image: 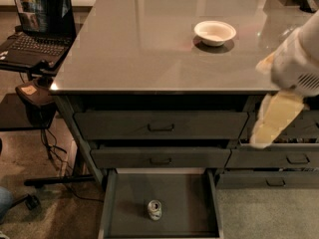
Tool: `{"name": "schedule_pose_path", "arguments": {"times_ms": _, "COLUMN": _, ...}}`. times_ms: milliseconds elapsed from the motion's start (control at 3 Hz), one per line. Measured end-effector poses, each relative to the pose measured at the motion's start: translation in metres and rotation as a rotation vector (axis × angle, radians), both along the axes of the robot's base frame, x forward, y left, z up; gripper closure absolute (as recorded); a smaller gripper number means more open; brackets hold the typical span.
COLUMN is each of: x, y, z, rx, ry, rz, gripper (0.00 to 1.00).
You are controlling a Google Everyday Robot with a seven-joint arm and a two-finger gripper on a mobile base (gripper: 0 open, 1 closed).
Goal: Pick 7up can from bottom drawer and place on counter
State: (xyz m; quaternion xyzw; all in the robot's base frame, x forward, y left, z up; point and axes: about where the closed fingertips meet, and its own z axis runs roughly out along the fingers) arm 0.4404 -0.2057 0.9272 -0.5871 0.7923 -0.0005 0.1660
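The 7up can (155, 209) stands upright on the floor of the open bottom drawer (187, 203), near its front middle; its silver top and green and white side show. The glossy grey counter (139, 49) spreads above the drawers. My gripper (266, 133) hangs from the white arm at the right edge, in front of the right-hand drawers, above counter level. It is well above and to the right of the can and holds nothing that I can see.
A white bowl (215, 32) sits on the counter at the back right. Two shut drawers with dark bar handles (160, 127) lie above the open one. A laptop (40, 26) on a black stand is at the left, with cables on the floor below.
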Motion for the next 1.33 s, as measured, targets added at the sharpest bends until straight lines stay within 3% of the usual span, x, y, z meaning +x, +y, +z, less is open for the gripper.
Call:
{"name": "schedule_pose_path", "arguments": {"times_ms": 667, "x": -0.003, "y": 0.034, "z": -0.132, "rx": 0.071, "ry": 0.136, "rz": 0.002, "gripper": 0.0}}
{"name": "schedule_pose_path", "arguments": {"times_ms": 1000, "x": -0.012, "y": 0.041, "z": -0.174, "rx": 0.028, "ry": 0.177, "rz": 0.002, "gripper": 0.0}}
{"name": "schedule_pose_path", "arguments": {"times_ms": 1333, "x": -0.015, "y": 0.04, "z": -0.178, "rx": 0.022, "ry": 0.184, "rz": 0.0, "gripper": 0.0}}
